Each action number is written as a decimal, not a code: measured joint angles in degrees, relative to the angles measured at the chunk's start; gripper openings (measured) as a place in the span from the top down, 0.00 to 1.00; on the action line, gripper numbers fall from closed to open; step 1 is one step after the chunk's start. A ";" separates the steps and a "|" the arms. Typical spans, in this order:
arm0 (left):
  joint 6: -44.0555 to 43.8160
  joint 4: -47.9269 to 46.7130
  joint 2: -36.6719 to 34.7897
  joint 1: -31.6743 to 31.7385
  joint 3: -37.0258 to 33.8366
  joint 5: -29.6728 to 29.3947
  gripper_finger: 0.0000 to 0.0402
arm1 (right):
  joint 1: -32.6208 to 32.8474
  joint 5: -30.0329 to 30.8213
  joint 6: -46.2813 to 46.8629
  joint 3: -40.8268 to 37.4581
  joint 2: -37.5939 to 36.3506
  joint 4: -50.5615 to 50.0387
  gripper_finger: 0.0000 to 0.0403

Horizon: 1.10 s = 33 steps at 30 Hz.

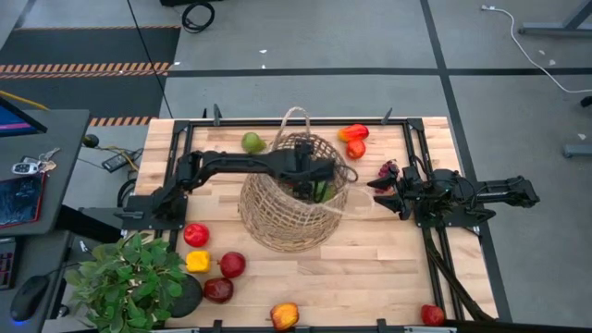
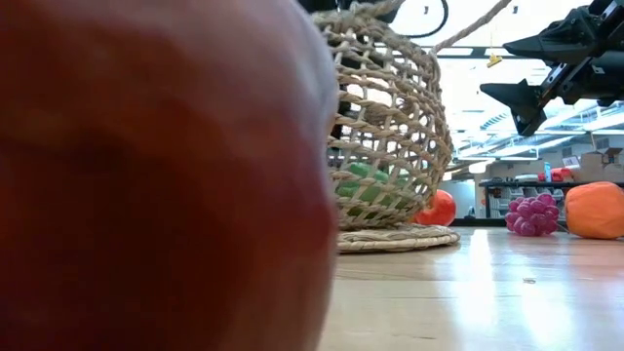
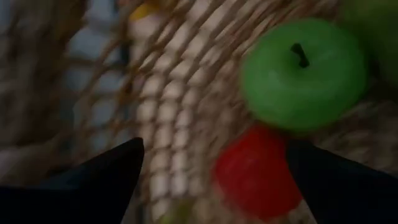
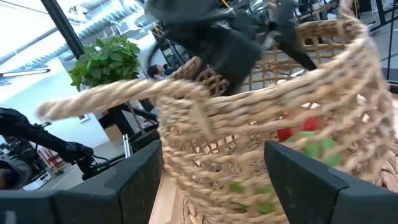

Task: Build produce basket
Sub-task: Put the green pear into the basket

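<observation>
The tan wicker basket (image 1: 289, 208) stands on its flat base (image 2: 395, 238) mid-table. My left gripper (image 1: 322, 178) reaches down into it from the left and is open (image 3: 214, 146) above a green apple (image 3: 303, 71) and a red fruit (image 3: 258, 171) lying on the basket's bottom. My right gripper (image 1: 377, 190) hovers open just right of the basket. In its wrist view the fingers (image 4: 212, 149) stand in front of the basket's woven side, below a loop handle (image 4: 118, 96). More produce lies on the table around the basket.
Left and near of the basket lie red, yellow and orange fruits (image 1: 197, 248). A green fruit (image 1: 252, 141), two red-orange ones (image 1: 353, 139) and purple grapes (image 1: 387, 168) lie at the far side. A potted plant (image 1: 129, 282) stands at the near-left corner. A red fruit (image 2: 146, 175) blocks much of the low view.
</observation>
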 joint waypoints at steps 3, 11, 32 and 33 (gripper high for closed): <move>-2.56 -2.10 -1.29 -2.50 -0.04 -9.26 0.01 | -0.01 0.00 0.00 0.00 -0.02 0.04 0.29; -2.55 -3.69 -4.80 -4.16 -0.15 -15.52 0.01 | -0.01 0.00 0.00 0.00 0.00 0.00 0.29; 3.35 11.46 -29.30 6.14 0.01 25.21 0.01 | -0.01 0.02 0.00 0.00 0.02 0.06 0.29; 3.38 10.52 -30.57 5.88 -0.09 25.72 0.01 | 0.01 0.00 0.00 0.00 0.02 0.00 0.29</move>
